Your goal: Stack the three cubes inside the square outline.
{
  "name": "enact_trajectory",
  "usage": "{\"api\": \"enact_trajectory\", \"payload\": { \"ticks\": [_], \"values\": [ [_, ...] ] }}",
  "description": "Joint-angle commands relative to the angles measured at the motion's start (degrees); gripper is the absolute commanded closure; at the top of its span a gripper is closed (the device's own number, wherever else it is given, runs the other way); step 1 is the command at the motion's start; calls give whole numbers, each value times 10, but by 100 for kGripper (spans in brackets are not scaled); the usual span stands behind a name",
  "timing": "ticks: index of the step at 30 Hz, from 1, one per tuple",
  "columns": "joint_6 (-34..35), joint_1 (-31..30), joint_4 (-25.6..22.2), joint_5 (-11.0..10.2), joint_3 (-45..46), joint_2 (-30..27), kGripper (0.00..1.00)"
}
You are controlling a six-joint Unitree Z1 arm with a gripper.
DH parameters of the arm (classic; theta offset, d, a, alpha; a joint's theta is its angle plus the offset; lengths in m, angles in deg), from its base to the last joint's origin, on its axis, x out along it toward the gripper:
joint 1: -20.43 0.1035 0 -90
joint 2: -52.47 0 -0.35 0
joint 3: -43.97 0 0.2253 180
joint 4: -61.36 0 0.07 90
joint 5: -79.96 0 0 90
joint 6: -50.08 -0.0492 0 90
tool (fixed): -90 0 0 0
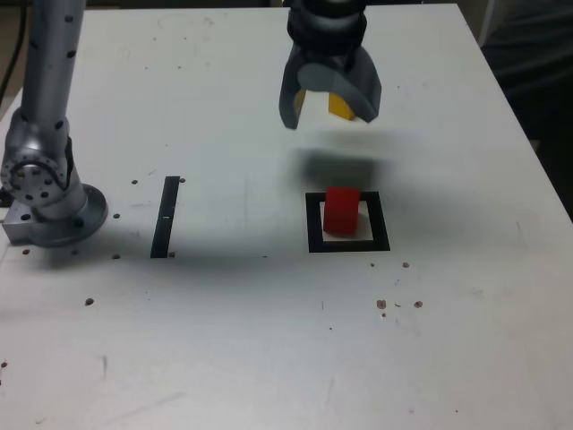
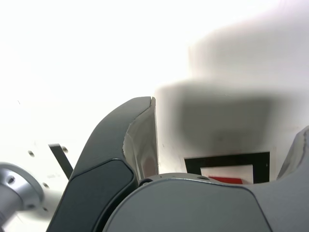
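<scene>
Gripper (image 1: 329, 106) is hanging with fingers spread, yellow cube (image 1: 340, 105) sitting behind them; looks light and rigid, grab flat sides

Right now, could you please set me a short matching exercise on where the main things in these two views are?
Things:
1. red cube
2. yellow cube
3. black strip
4. gripper

Places or states:
A. lying flat towards the exterior view's left
B. open, above the table
C. inside the square outline
D. behind the open jaws in the exterior view

Pairs: 1-C, 2-D, 3-A, 4-B
</scene>
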Motion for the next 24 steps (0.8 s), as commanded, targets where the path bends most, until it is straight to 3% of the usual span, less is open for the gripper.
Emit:
{"api": "enact_trajectory", "payload": {
  "ticks": [1, 13, 24],
  "values": [
    [-30, 19, 4, -4, -11, -6, 0],
    [-244, 104, 12, -42, -69, 10, 0],
    [-305, 126, 20, -45, -110, 65, 1]
  ]
}}
